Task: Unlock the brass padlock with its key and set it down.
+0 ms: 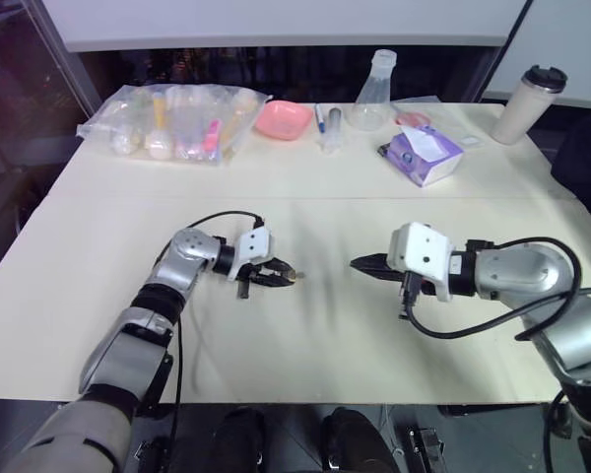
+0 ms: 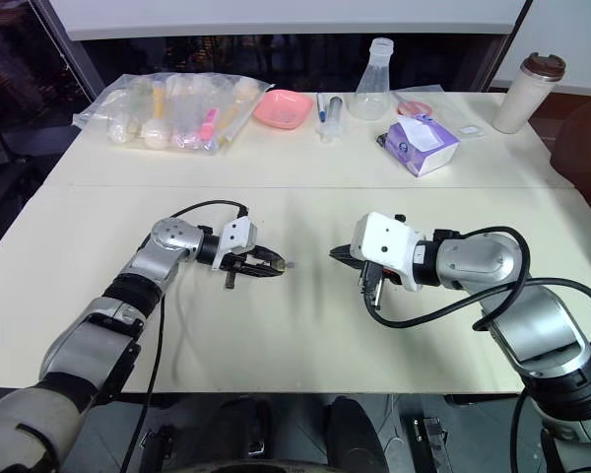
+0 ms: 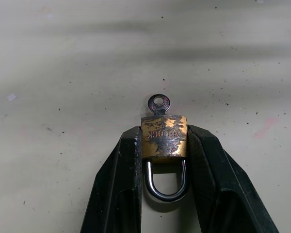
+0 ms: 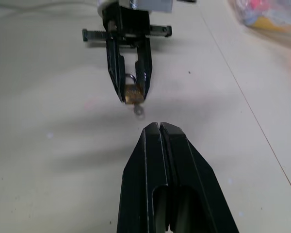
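The left gripper point(image 3: 164, 145) is clamping the brass padlock point(image 3: 164, 136) between its two black fingers point(image 3: 121, 184), which are pressing on the sides of the brass body. The silvery shackle point(image 3: 166, 183) is sitting back in the gap between the fingers, and the key point(image 3: 158, 103) is sticking out of the lock's far end, past the fingertips. The padlock is hanging just above the worktop point(image 1: 305, 345), in the middle of its near half, toward the left side.

The right gripper point(image 4: 158, 127) is hovering opposite, its fingers pressed together with nothing between them. Its tips are pointing at the key across a small gap, not touching it.

Along the far edge a clear bag of small items point(image 1: 172, 120), a pink dish point(image 1: 282, 119), a flask point(image 1: 372, 94), a purple tissue box point(image 1: 426, 155) and a lidded cup point(image 1: 529, 103) at the far right corner are sitting well apart from both grippers.
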